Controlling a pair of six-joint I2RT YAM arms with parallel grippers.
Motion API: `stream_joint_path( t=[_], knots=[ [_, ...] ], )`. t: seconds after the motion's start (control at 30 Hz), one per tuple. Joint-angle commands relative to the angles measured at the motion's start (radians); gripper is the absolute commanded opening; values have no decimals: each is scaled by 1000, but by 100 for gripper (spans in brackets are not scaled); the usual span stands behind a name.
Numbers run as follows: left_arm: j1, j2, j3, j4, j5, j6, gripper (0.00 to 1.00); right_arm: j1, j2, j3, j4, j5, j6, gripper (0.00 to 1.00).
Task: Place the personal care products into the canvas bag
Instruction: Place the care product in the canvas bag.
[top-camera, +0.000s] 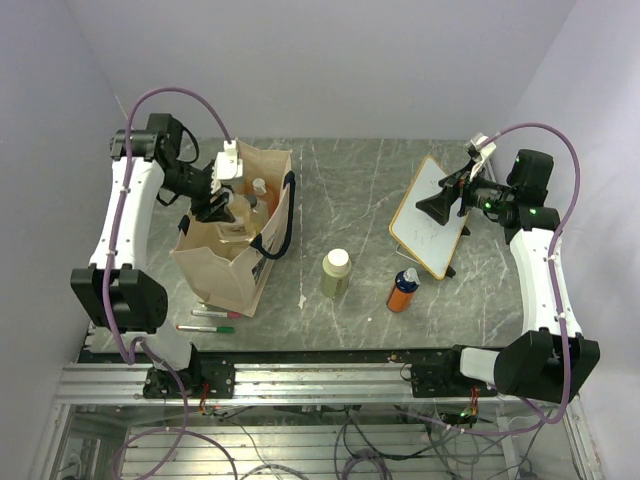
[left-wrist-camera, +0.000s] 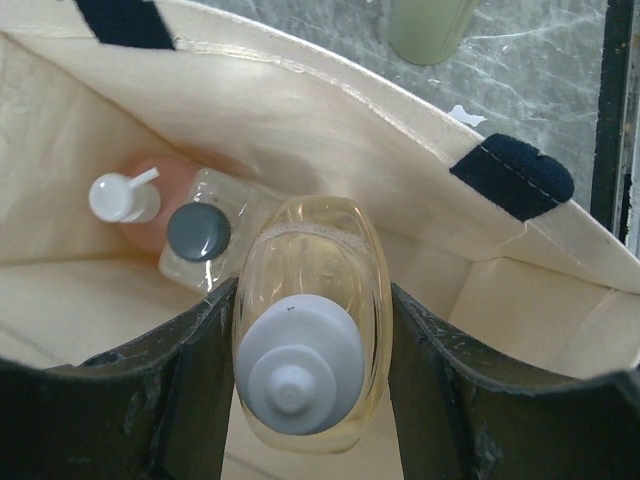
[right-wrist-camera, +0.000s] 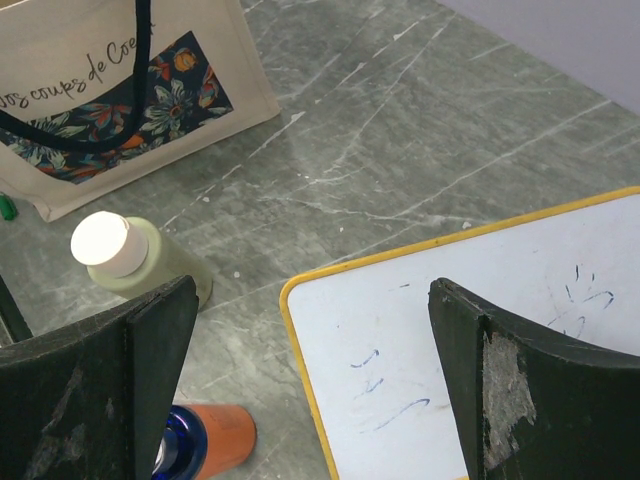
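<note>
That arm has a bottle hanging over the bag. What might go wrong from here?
1. The amber bottle, held between the left fingers, might drop onto the pink bottle or clear bottle already in the canvas bag and knock them over.
2. The soft bag wall lies close to the fingers, so pulling out could snag it and tip the bag.

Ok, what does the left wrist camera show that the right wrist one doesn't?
Left wrist only: inside the bag, a pink bottle and a clear bottle, plus the amber bottle held in the left gripper. Right wrist only: the whiteboard, the orange bottle, the bag's printed side, the open right gripper. Both: the bag and the green bottle.
</note>
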Motion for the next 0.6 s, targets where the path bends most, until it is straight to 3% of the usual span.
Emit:
stream_joint_path(
  t=[0.0, 0.57],
  knots=[
    [-38, 2, 5, 29, 82, 53, 7, -8, -4, -9, 20, -7, 6, 100],
    [-103, 123, -60, 24, -28, 188, 7, -8, -23, -29, 31, 1, 17, 100]
  ],
)
